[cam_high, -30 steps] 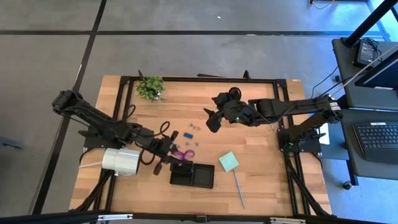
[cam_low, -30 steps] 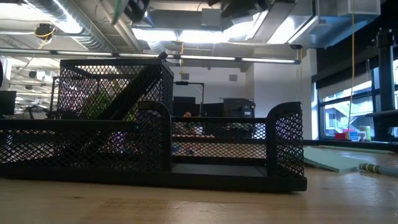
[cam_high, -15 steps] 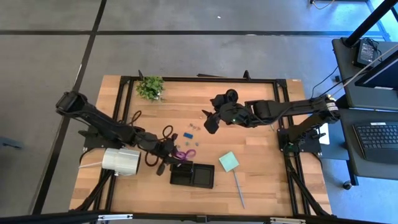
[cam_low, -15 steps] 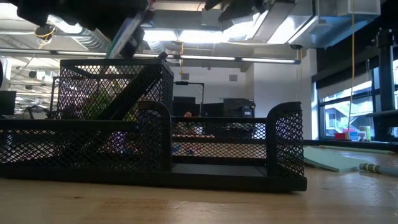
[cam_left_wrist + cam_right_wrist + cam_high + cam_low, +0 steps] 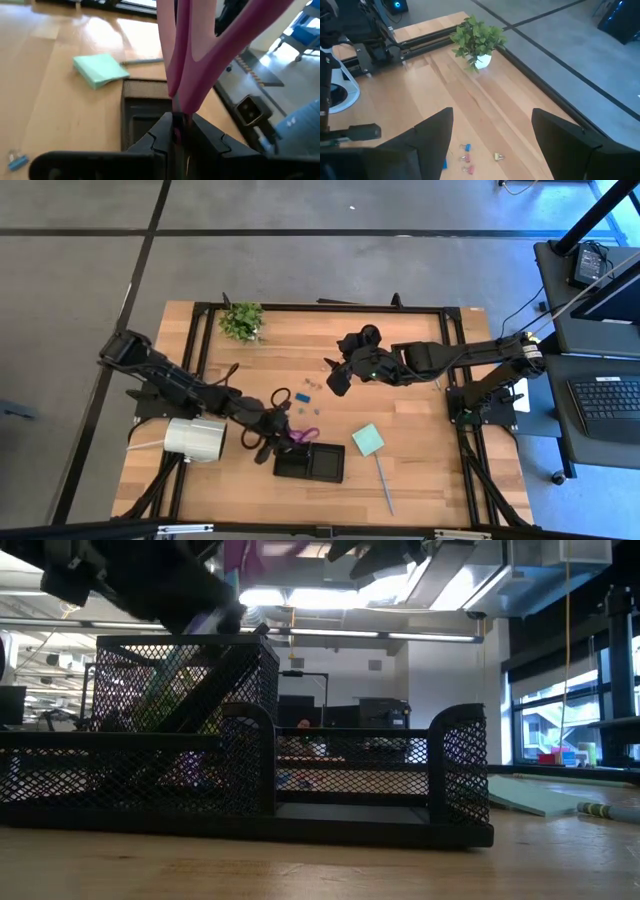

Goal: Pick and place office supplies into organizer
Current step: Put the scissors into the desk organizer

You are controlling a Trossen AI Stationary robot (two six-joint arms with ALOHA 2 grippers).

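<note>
While the left gripper (image 5: 176, 131) pinches the purple scissors (image 5: 200, 60) over the organizer (image 5: 309, 463), a thin grip risks slippage. Blades could snag the mesh. Right gripper (image 5: 338, 377) waits, wide.

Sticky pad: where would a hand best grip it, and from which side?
Likely across two opposite edges, from straight above: the pad lies flat on the table, leaving only thin sides to pinch. It sits cornerwise, so turn the hand to match; the pen nears one corner.

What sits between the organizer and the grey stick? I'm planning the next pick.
The green sticky-note pad lies between the organizer and the grey stick, seen in the high view.
</note>
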